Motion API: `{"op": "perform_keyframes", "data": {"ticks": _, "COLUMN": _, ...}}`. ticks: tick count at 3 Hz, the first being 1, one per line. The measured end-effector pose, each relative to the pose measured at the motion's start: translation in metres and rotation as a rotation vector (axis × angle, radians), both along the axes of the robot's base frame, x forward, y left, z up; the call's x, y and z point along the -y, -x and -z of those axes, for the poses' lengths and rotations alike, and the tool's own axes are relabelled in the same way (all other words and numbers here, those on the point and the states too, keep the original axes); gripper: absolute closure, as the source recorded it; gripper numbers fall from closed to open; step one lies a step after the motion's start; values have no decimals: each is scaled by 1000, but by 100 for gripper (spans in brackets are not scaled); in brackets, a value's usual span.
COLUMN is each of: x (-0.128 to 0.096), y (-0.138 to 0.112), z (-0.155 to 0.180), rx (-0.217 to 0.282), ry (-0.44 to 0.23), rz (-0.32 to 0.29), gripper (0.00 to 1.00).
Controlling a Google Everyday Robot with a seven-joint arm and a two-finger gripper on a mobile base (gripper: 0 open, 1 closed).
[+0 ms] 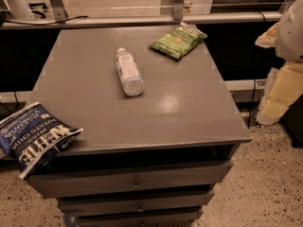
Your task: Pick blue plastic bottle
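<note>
The blue plastic bottle [128, 72] lies on its side near the middle of the grey cabinet top [189, 108]. It is clear and pale bluish, with a white label and its white cap pointing away from me. My gripper [280, 94] shows as pale cream parts at the right edge of the view. It is beside the cabinet, higher than its top and far to the right of the bottle. It touches nothing on the top.
A green chip bag [178, 40] lies at the back right of the top. A dark blue chip bag [35, 136] hangs over the front left corner. Drawers [135, 183] sit below the top. A rail [142, 19] runs behind the cabinet.
</note>
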State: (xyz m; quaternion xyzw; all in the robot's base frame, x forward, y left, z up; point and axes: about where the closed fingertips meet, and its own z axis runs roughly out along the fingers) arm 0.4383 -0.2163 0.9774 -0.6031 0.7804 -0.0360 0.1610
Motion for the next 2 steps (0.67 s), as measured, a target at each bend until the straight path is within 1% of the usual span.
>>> {"op": "perform_keyframes", "data": {"ticks": 1, "x": 0, "y": 0, "z": 0, "rx": 0, "ry": 0, "rz": 0, "gripper": 0}}
{"op": "perform_keyframes", "data": {"ticks": 2, "x": -5, "y": -6, "z": -1, "rx": 22, "ry": -21, "rz": 8, "gripper": 0}}
